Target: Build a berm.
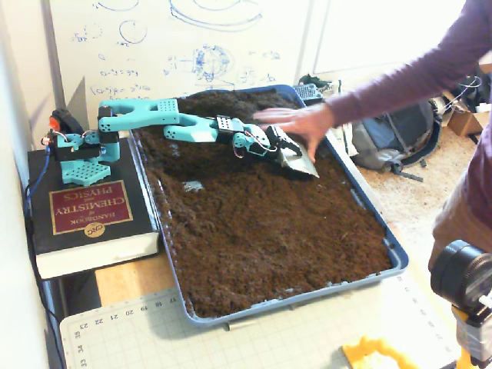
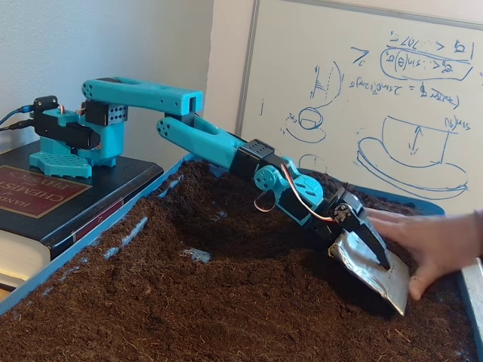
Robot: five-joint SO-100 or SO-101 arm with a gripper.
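A blue tray (image 1: 370, 217) (image 2: 75, 249) holds dark brown soil. The soil rises into a low berm (image 1: 223, 104) (image 2: 332, 188) at the tray's far end, partly hidden by the arm in both fixed views. My teal arm stretches low across it. My gripper (image 1: 304, 165) (image 2: 389, 279) carries a silver foil-covered blade with its black finger lying flat against it, and the tip rests on the soil near the tray's right side. A person's hand (image 1: 296, 121) (image 2: 430, 245) reaches in and is right behind the gripper.
The arm's base stands on a thick black book (image 1: 88, 207) (image 2: 30, 192) left of the tray. A whiteboard stands behind. A grey backpack (image 1: 392, 134) lies on the floor at right. A camera (image 1: 461, 277) and a cutting mat (image 1: 231, 338) sit at the front.
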